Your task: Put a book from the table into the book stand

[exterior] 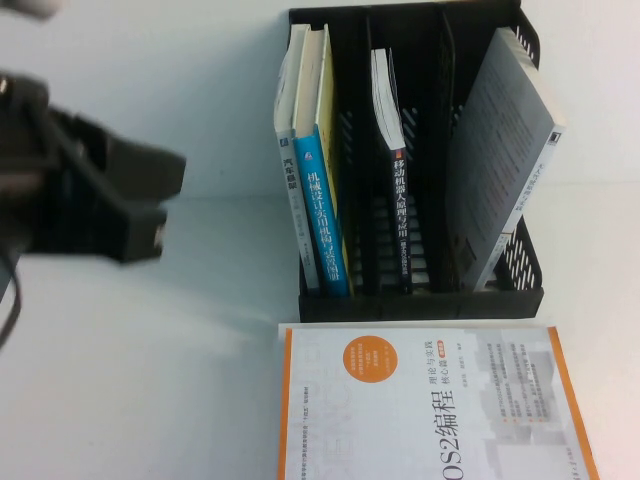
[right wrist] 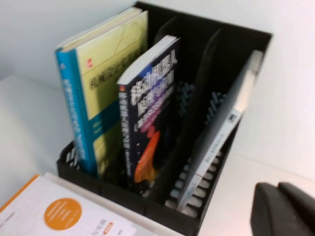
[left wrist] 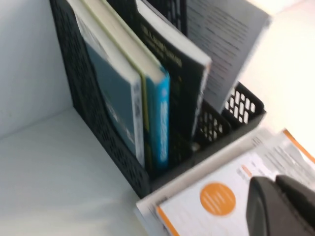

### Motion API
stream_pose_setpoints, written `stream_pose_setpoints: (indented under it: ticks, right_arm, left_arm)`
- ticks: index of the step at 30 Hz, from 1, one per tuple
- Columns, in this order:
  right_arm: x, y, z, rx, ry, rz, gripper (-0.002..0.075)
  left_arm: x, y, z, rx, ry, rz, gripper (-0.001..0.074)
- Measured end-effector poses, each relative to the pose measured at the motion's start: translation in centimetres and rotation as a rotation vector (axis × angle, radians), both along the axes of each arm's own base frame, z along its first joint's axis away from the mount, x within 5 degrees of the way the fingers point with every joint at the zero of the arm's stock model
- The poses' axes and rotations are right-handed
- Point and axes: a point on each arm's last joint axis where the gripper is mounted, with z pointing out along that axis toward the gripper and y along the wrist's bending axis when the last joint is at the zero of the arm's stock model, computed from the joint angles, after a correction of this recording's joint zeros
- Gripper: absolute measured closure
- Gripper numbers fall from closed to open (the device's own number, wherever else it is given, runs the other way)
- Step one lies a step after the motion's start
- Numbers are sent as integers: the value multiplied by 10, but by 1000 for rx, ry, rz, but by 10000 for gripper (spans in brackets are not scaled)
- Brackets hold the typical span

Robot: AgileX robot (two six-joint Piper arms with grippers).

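yellow book (exterior: 325,160) is sitting upright in the book stand (exterior: 420,300) left slot, so left gripper (left wrist: 280,206) fingers are shut, empty, hanging left over the worktop (exterior: 150,380). right gripper (right wrist: 285,209) fingers: shut, empty.

Perforated black plastic book stand (exterior: 420,300) – smooth white table (exterior: 150,380) – glossy-covered book (exterior: 325,200).

Blocky black left arm (exterior: 95,190), thin black cable, matte black hand (left wrist: 280,206)

book (exterior: 325,215) spine: 机械设计实用机构 | black-spined book (exterior: 402,215): 移动机器人原理与应用 | white book (exterior: 430,410): OS2编程
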Motion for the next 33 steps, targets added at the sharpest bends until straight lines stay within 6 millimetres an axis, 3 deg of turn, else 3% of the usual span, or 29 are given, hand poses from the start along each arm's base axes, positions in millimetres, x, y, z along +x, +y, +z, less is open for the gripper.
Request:
stream_pose_setpoints:
  ticks: [5,11,23,29,33]
  right_arm:
    - [-20,-7,-41,64,-15,-71,729]
    - [-41,-9,-89,63,17,-80,729]
    - [-45,-10,-132,47,109,-81,729]
    - [-47,-8,-138,34,165,-61,729]
    - [-48,-8,-140,30,186,-52,729]
  left_arm:
    - [-37,14,-58,-51,63,-15,736]
    - [-49,11,-98,-81,166,-75,736]
    - [-54,9,-106,-78,234,-113,737]
    - [-55,9,-107,-65,249,-125,737]
    - [-59,19,-99,-57,132,-88,737]
